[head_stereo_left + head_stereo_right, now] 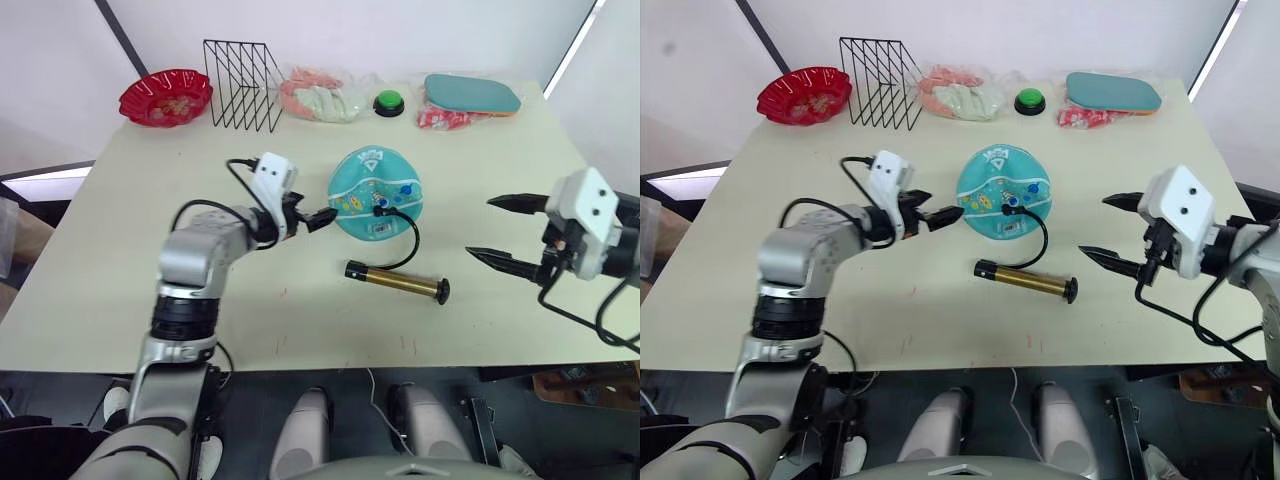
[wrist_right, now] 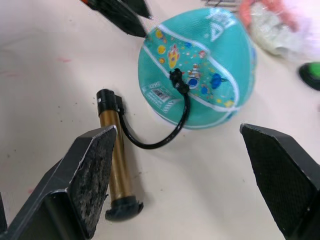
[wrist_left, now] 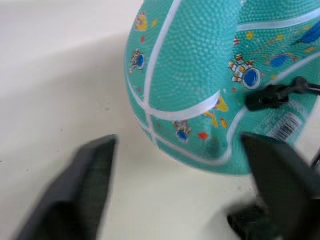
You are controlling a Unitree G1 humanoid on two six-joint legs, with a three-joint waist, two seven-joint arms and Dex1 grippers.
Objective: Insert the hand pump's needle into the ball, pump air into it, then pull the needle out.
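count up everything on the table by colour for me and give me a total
Teal: 2, the ball and paddle
Red: 1, bowl
Black: 1, wire rack
Bronze-gold: 1, hand pump
Green: 1, button
Pink and pale: 1, bagged items
Red-and-white: 1, packet
Total: 8

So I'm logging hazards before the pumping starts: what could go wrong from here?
The needle fitting already sits at the ball, with the hose curving back to the pump, which lies loose on the table. Lifting the pump could tug the hose and bend or pull the needle. The ball is unheld: the open left gripper is beside it, so it may roll. The open right gripper stands well away from the pump.
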